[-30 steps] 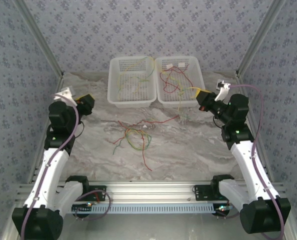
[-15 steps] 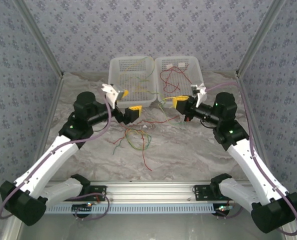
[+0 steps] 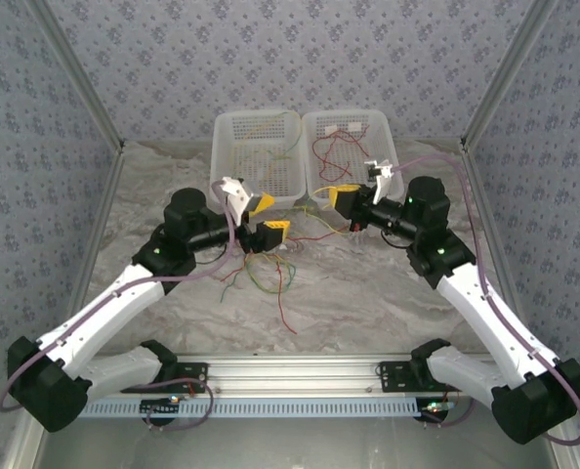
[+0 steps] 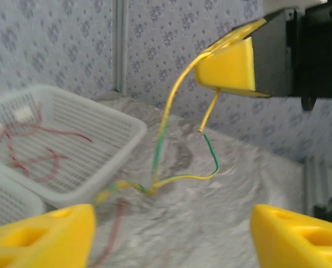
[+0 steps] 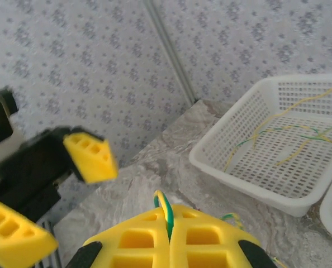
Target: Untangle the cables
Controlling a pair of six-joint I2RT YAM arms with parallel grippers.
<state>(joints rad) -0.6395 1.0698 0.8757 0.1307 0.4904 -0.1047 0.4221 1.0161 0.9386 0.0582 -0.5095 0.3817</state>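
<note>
A loose tangle of red, green and yellow cables [image 3: 266,266] lies on the marble table in front of the baskets. My right gripper [image 3: 341,198] is shut on a yellow-green cable [image 5: 167,205], which loops out between its fingertips [image 5: 170,216]. From that gripper [image 4: 227,61] the cable [image 4: 165,128] hangs in the air and reaches toward the left gripper. My left gripper [image 3: 269,218] hovers over the tangle's far edge, facing the right one. Its jaws [image 4: 174,240] stand open with nothing between them.
Two white mesh baskets stand at the back. The left basket [image 3: 217,156] holds yellow and green cables [image 5: 289,134]; the right basket [image 3: 393,147] holds red ones [image 4: 37,159]. Patterned walls close in both sides.
Both arms swung in from the sides to the middle. The left gripper came over the tangle, its jaws opening wide. The right gripper moved left, still shut on the yellow-green cable.
</note>
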